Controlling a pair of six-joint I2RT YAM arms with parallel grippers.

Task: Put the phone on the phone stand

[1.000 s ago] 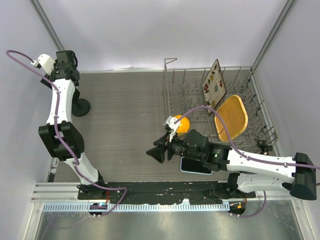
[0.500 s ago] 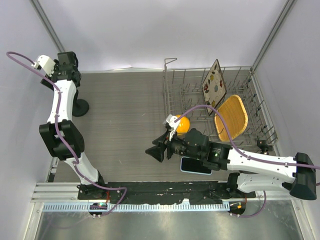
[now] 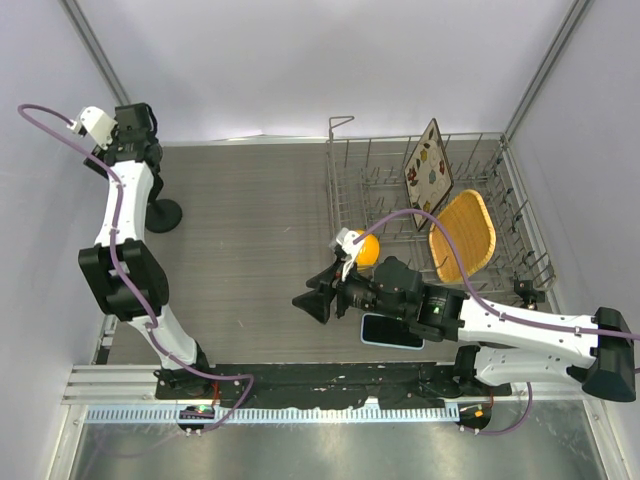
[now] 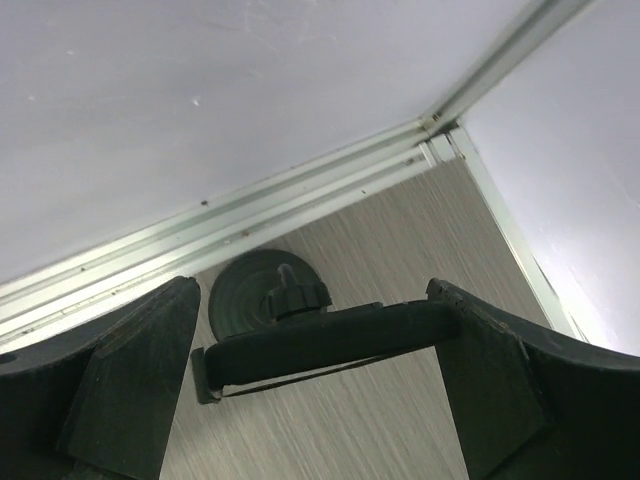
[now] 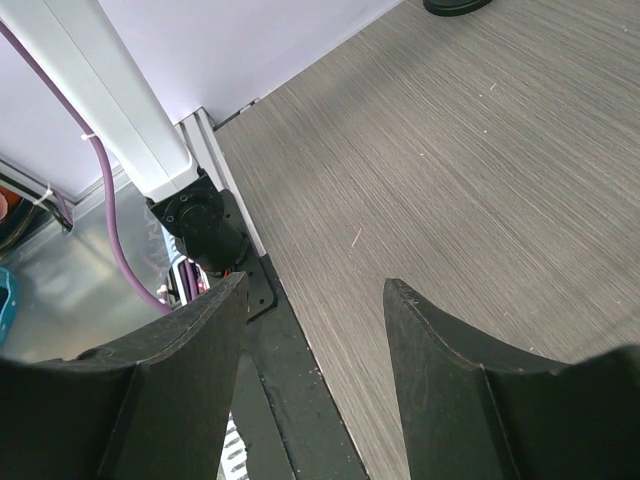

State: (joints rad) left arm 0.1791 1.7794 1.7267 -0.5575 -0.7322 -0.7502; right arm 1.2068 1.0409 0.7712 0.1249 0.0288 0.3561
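Note:
The phone (image 3: pixel 388 331), dark-screened in a light blue case, lies flat near the table's front edge, partly under my right arm. The black phone stand (image 3: pixel 161 213) with a round base stands at the far left. In the left wrist view its cradle (image 4: pixel 330 336) and base (image 4: pixel 240 292) lie below and between my open fingers. My left gripper (image 3: pixel 133 137) (image 4: pixel 310 292) hovers above the stand, open and empty. My right gripper (image 3: pixel 314 300) (image 5: pixel 315 285) is open and empty, left of the phone, over bare table.
A wire dish rack (image 3: pixel 345 185) stands at the back right, holding a patterned board (image 3: pixel 428 167) and a yellow woven plate (image 3: pixel 463 233). An orange ball (image 3: pixel 364 248) sits by the rack's front. The left arm's base (image 5: pixel 200 215) and the front rail (image 5: pixel 300 390) are at the left in the right wrist view.
My left wrist has shifted slightly toward the back wall above the stand. The right arm and the phone have barely moved.

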